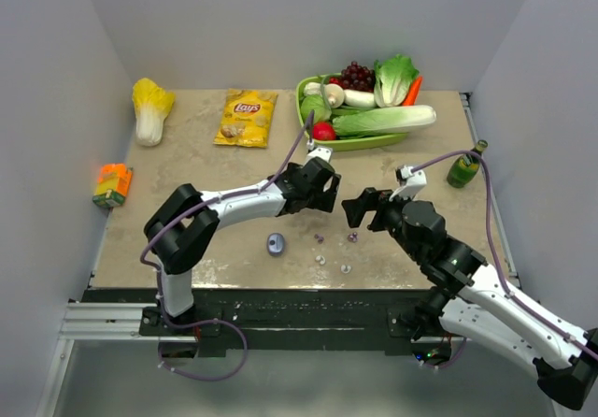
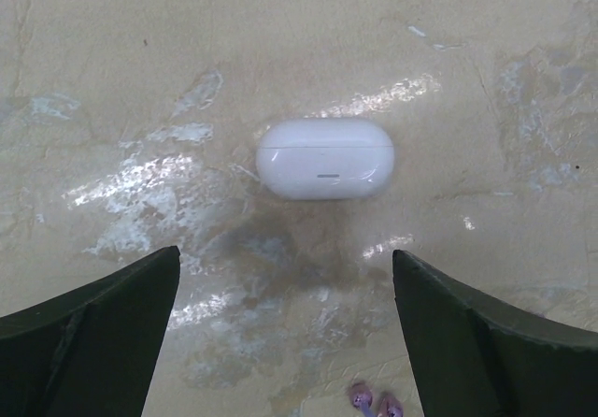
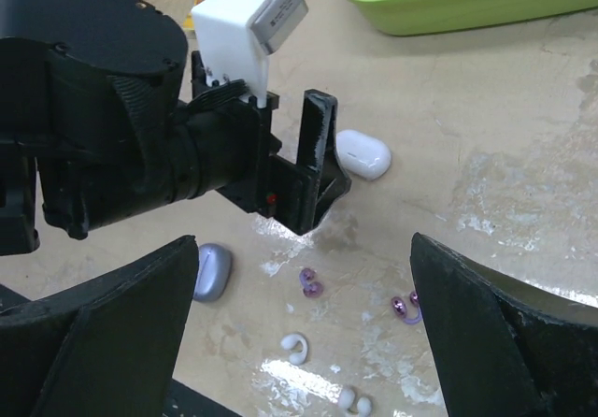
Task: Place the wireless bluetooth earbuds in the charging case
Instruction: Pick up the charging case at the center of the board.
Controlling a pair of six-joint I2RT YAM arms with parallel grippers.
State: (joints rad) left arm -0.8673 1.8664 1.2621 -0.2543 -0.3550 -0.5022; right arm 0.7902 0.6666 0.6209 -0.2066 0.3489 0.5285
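Left wrist view: left gripper [image 2: 286, 251] is hovering wide open, empty, over the white charging case [image 2: 325, 158]. Right gripper [image 3: 305, 239] is gaping empty near earbuds [image 3: 310, 282].

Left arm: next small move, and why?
Probably ease the left hand forward and down over the white case, then close. Its fingers stand open, the case lies shut, centred just ahead of them; earbuds lie loose on the table.

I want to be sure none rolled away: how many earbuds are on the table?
4: left lilac earbud, right lilac earbud, left white earbud and right white earbud, whites nearer the table edge. The left arm could hide more.
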